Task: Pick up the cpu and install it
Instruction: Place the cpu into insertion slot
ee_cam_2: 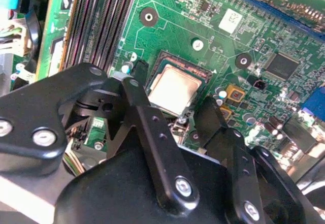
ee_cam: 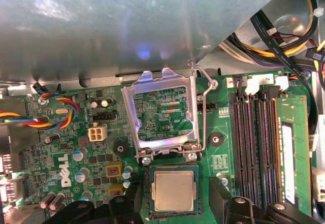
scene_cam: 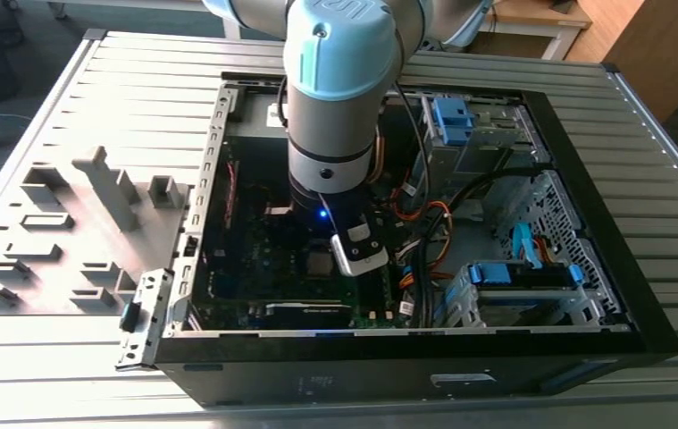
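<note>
Cpu (ee_cam_2: 174, 89) between wide-spread fingers (ee_cam_2: 216, 122)

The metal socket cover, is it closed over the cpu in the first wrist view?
No, the socket cover stands flipped open beside the bare cpu.

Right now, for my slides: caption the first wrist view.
CPU seated in the open socket, load plate raised, fingers straddling it.

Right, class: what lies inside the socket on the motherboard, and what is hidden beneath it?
The cpu lies flat in the socket, silver top up; the load plate stands open. The cpu covers the socket's contacts.
</note>
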Controlling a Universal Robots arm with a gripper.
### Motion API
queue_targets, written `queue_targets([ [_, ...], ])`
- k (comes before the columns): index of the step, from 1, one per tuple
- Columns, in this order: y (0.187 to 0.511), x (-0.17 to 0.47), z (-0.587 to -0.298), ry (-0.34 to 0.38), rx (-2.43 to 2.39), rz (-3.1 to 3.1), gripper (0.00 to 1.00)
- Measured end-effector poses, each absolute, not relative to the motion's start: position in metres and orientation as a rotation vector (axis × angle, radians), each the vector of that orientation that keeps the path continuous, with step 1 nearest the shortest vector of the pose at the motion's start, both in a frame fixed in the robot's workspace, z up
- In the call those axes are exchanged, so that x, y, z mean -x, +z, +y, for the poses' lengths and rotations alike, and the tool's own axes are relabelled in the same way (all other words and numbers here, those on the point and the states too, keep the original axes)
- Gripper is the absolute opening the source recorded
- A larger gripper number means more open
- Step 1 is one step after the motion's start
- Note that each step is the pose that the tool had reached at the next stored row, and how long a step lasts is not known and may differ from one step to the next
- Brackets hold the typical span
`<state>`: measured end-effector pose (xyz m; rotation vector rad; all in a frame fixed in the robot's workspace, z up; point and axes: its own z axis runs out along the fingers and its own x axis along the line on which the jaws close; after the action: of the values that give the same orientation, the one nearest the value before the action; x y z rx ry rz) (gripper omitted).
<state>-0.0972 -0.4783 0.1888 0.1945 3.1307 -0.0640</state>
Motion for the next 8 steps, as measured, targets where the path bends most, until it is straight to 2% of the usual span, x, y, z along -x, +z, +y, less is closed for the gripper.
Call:
queue_targets([
  [3, 0.1888, 0.0973, -0.4783, -0.064, -0.195, 3.131, 0.62],
  [4, 0.1888, 0.0972, -0.4783, -0.064, -0.195, 3.13, 0.55],
  [8, 0.1888, 0.0972, -0.4783, -0.064, -0.195, 3.131, 0.55],
])
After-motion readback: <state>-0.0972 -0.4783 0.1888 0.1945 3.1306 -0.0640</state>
